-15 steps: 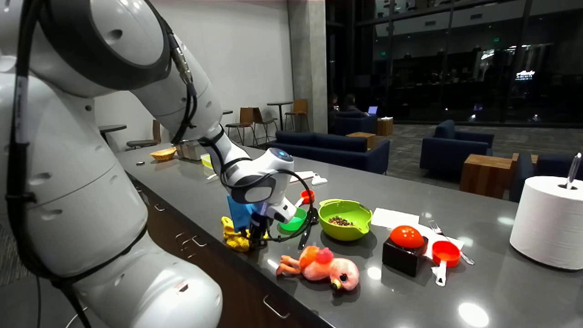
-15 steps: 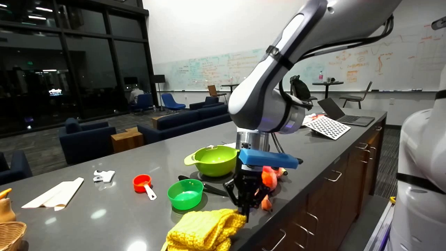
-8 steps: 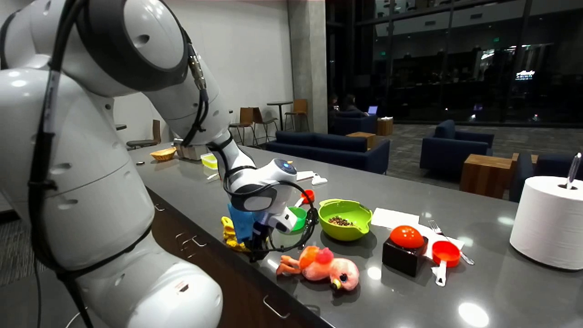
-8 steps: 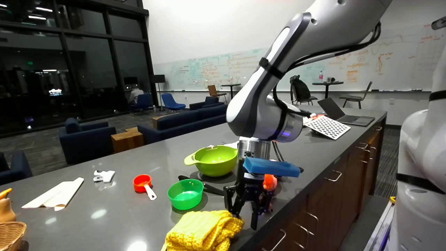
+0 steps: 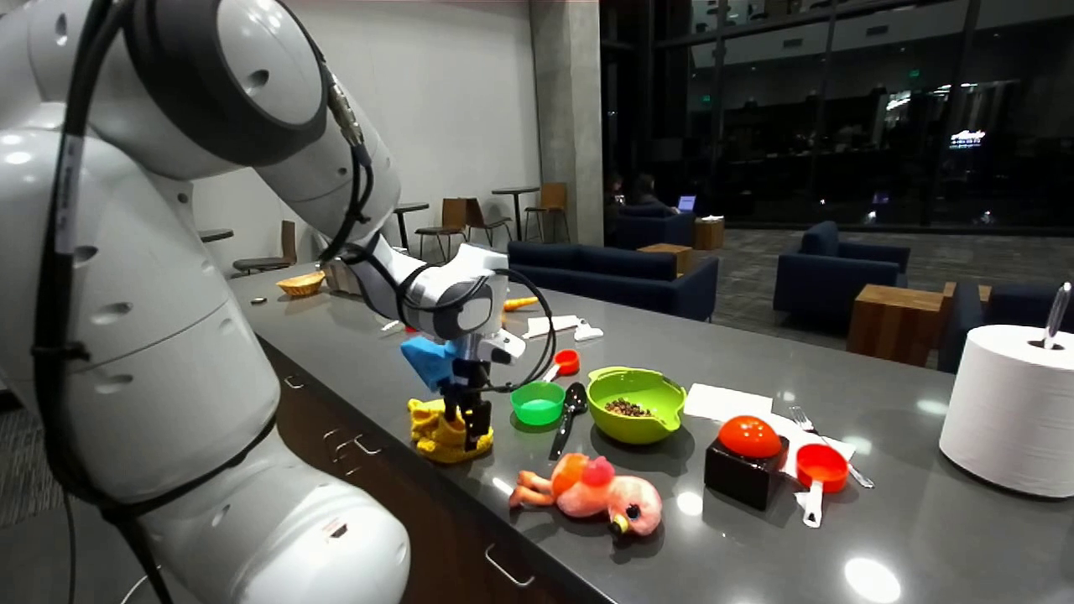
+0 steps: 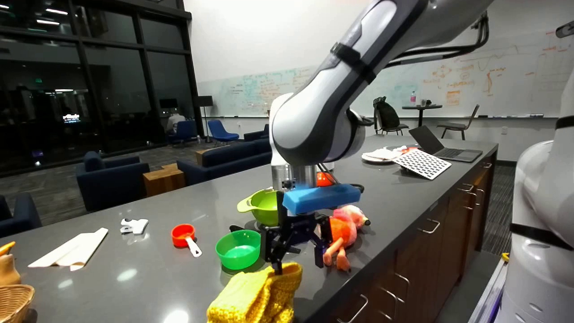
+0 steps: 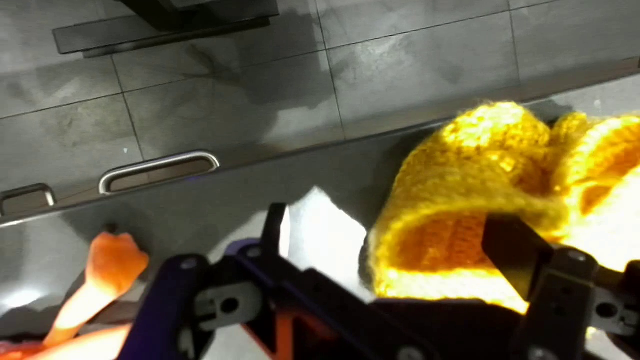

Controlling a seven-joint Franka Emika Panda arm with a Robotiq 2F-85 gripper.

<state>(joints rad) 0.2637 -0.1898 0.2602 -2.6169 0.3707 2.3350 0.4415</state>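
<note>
My gripper (image 6: 298, 262) stands open above a folded yellow knit cloth (image 6: 253, 298), near the counter's front edge. In the wrist view one dark finger (image 7: 512, 250) overlaps the hollow fold of the cloth, while the opposite finger (image 7: 274, 227) is over bare, brightly lit counter. Whether the finger touches the cloth I cannot tell. Nothing is gripped between them. A blue block (image 6: 320, 198) sits on the gripper's mount. Close by lie a pink-orange plush flamingo (image 5: 604, 491), a small green bowl (image 5: 538, 404) and a black spoon (image 5: 572, 407).
A lime bowl (image 5: 633, 411) with small dark bits stands past the spoon. Farther along are an orange dome (image 5: 749, 436) on a black block, red measuring cups (image 5: 821, 466) (image 6: 183, 235), a fork (image 5: 831, 445) and a paper roll (image 5: 1011, 411). A laptop (image 6: 457, 153) is at the far end.
The jaws have gone from nearly shut to wide apart. The gripper first dipped at the cloth's end, then rose and shifted over it. The cloth's near end now stands up in a raised fold.
</note>
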